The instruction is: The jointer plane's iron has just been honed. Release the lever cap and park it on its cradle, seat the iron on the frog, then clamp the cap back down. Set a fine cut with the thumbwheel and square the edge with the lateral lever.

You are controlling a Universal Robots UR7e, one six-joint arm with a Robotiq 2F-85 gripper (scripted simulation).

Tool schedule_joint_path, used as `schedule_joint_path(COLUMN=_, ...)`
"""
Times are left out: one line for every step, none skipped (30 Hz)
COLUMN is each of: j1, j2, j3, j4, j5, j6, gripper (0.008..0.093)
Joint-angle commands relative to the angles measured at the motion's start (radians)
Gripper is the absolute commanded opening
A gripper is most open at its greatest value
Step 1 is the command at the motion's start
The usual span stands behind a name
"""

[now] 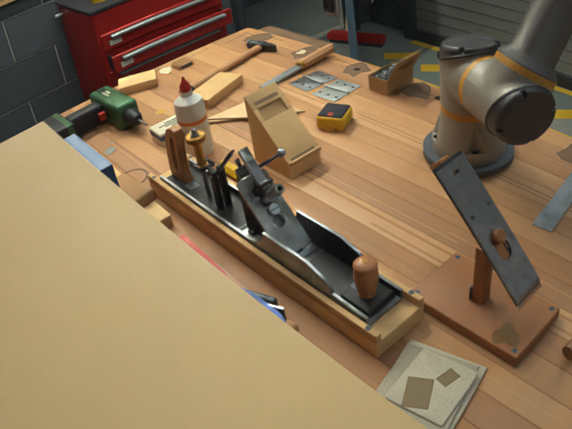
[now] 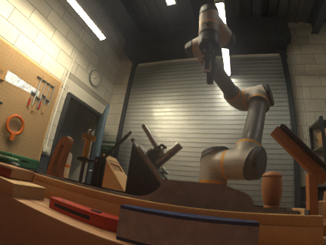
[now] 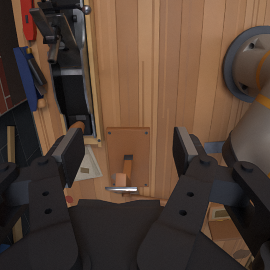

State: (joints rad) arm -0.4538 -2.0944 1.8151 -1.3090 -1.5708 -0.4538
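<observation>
The jointer plane (image 1: 282, 235) lies in its wooden tray, its near side clear of a large tan board. Its lever cap (image 1: 270, 210) sits on the frog, with the lateral lever (image 1: 272, 157) rising behind it. The front knob (image 1: 365, 276) stands at the toe. The iron (image 1: 485, 226) leans on a peg stand (image 1: 489, 307) to the right of the tray. My gripper (image 3: 128, 151) hangs high above the bench, over that stand (image 3: 128, 156). It is open and holds nothing. From above, only the iron's edge (image 3: 121, 189) shows.
A large tan board (image 1: 138, 314) fills the near left. The robot base (image 1: 476, 115) stands on the right of the bench. A slanted wooden cradle (image 1: 279, 131) stands behind the plane. A glue bottle (image 1: 191, 113), drill (image 1: 108, 108) and sandpaper sheets (image 1: 432, 383) lie around.
</observation>
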Motion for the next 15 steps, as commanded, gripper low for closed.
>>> schedule_joint_path(j1=0.000, j2=0.000, j3=0.000, j4=0.000, j5=0.000, j6=0.000, gripper=0.0674)
schedule_joint_path(j1=0.000, j2=0.000, j3=0.000, j4=0.000, j5=0.000, j6=0.000, gripper=0.0654)
schedule_joint_path(j1=0.000, j2=0.000, j3=0.000, j4=0.000, j5=0.000, j6=0.000, gripper=0.0634)
schedule_joint_path(j1=0.000, j2=0.000, j3=0.000, j4=0.000, j5=0.000, j6=0.000, gripper=0.0614)
schedule_joint_path(j1=0.000, j2=0.000, j3=0.000, j4=0.000, j5=0.000, j6=0.000, gripper=0.0594)
schedule_joint_path(j1=0.000, j2=0.000, j3=0.000, j4=0.000, j5=0.000, j6=0.000, gripper=0.0574)
schedule_joint_path(j1=0.000, j2=0.000, j3=0.000, j4=0.000, j5=0.000, j6=0.000, gripper=0.0554)
schedule_joint_path(j1=0.000, j2=0.000, j3=0.000, j4=0.000, j5=0.000, j6=0.000, gripper=0.0534)
schedule_joint_path(j1=0.000, j2=0.000, j3=0.000, j4=0.000, j5=0.000, j6=0.000, gripper=0.0514)
schedule_joint_path(j1=0.000, j2=0.000, j3=0.000, j4=0.000, j5=0.000, j6=0.000, gripper=0.0494)
schedule_joint_path(j1=0.000, j2=0.000, j3=0.000, j4=0.000, j5=0.000, j6=0.000, gripper=0.0480)
schedule_joint_path(j1=0.000, j2=0.000, j3=0.000, j4=0.000, j5=0.000, j6=0.000, gripper=0.0480)
schedule_joint_path(j1=0.000, j2=0.000, j3=0.000, j4=0.000, j5=0.000, j6=0.000, gripper=0.0480)
schedule_joint_path(j1=0.000, j2=0.000, j3=0.000, j4=0.000, j5=0.000, j6=0.000, gripper=0.0480)
schedule_joint_path(j1=0.000, j2=0.000, j3=0.000, j4=0.000, j5=0.000, j6=0.000, gripper=0.0480)
